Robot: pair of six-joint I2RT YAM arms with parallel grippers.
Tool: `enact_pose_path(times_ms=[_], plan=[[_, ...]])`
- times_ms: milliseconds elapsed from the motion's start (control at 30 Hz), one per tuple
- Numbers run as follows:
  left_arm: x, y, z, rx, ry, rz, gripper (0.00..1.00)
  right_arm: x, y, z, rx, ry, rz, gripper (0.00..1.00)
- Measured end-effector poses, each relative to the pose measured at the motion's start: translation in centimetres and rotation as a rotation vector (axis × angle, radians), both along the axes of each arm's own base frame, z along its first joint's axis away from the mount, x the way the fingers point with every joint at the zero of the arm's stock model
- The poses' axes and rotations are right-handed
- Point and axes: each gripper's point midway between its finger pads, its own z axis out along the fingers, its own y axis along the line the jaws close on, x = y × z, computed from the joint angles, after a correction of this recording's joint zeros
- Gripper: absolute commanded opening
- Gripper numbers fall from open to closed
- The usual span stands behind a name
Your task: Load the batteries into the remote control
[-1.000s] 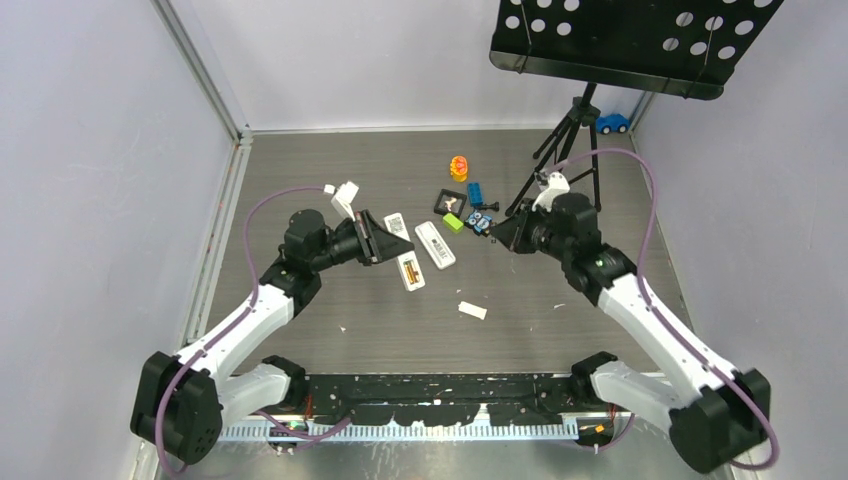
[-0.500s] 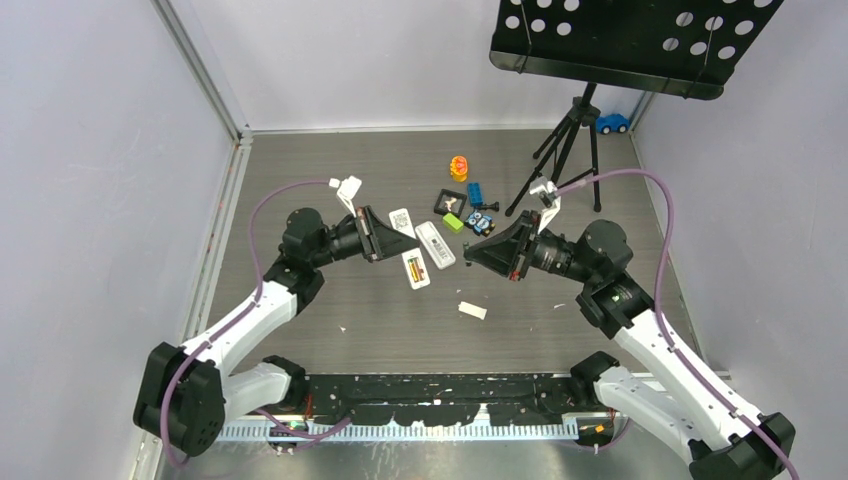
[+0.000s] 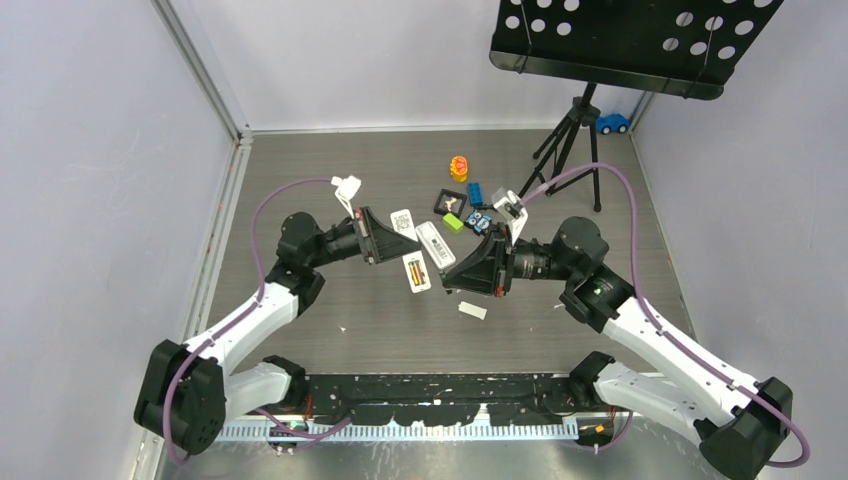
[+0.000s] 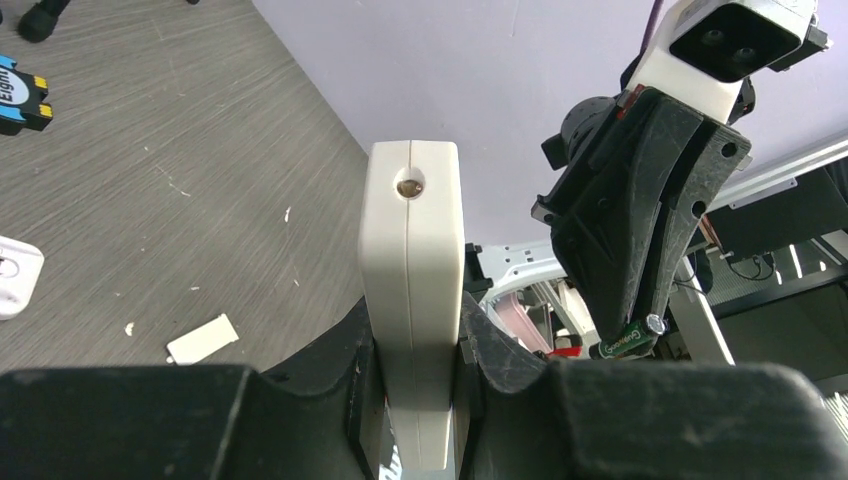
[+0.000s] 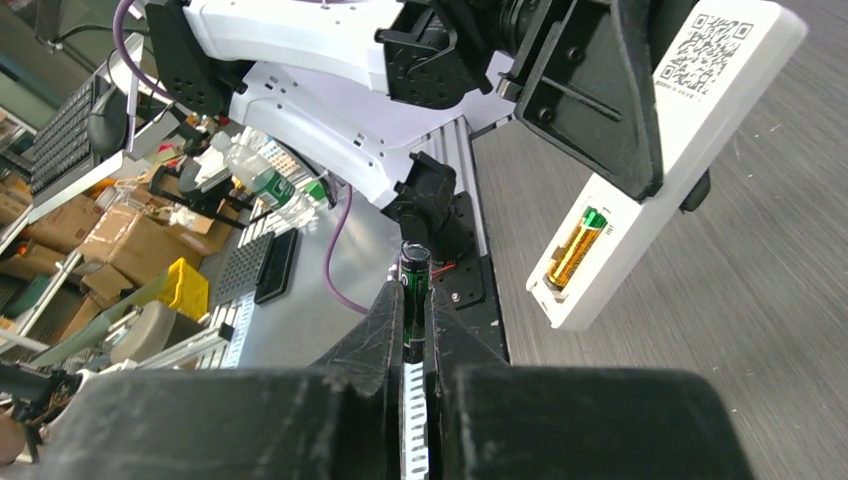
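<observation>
**Item 1: left hand** (image 3: 388, 242). Clamped on the remote control (image 5: 665, 140), gripping its flat front and back around the middle. From the left wrist view, the white body stands edge-on between the black fingers (image 4: 335, 365).

**Item 2: remote control.** White, with its battery side towards the top camera. It has a QR label near one end and an open battery recess at the other. It sits over the middle of the grey wood-grain surface (image 3: 330, 180), between the two hands. Both its ends are clear of the surface.

**Item 3: gold battery** (image 5: 578, 250). Lies lengthwise inside the recess.

**Item 4: right hand** (image 5: 415, 335). Fingers pressed together on the dark battery (image 5: 415, 285), which stands upright between the tips with its top projecting above them. In the top view the hand's tip is just beside the recess end of the remote control. The dark battery is apart from the remote control.

**Item 5: second white remote** (image 3: 436, 245). Flat on the surface, just beside the held one.

**Item 6: small white flat piece** (image 3: 472, 310). On the surface, near the right hand, on the side towards the arm bases.

**Item 7: sundries at the rear.**
- Orange figure (image 3: 459, 167), blue brick (image 3: 475, 192) and green block (image 3: 453, 222).
- Blue toy car (image 3: 612, 123) in the far right corner.
- Tripod (image 3: 570, 150) carrying a black perforated tray (image 3: 630, 40).
</observation>
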Motion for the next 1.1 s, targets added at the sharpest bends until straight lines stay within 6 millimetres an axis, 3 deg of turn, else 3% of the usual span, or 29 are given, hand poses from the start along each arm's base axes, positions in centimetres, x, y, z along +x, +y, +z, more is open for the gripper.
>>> enact_pose_path(times_ms=[333,600,767,933,1100], plan=[[-0.5,0.2,0.1,-0.012,-0.010,0.000,0.00,0.3,1.5,-0.1,-0.035,0.003,-0.007,0.02],[0.7,0.5,-0.9,0.000,0.077,0.080,0.00,5.0,2.6,0.0,-0.193,0.193,-0.223,0.00],[1.5,0.7,-2.1,0.021,0.158,0.129,0.00,6.8,2.7,-3.0,-0.330,0.348,-0.328,0.00],[2.6,0.7,-3.2,0.031,0.209,0.172,0.00,6.3,2.6,-6.9,-0.484,0.439,-0.366,0.00],[3.5,0.5,-4.8,0.034,0.287,0.193,0.00,6.8,3.6,-8.3,-0.576,0.446,-0.392,0.00]])
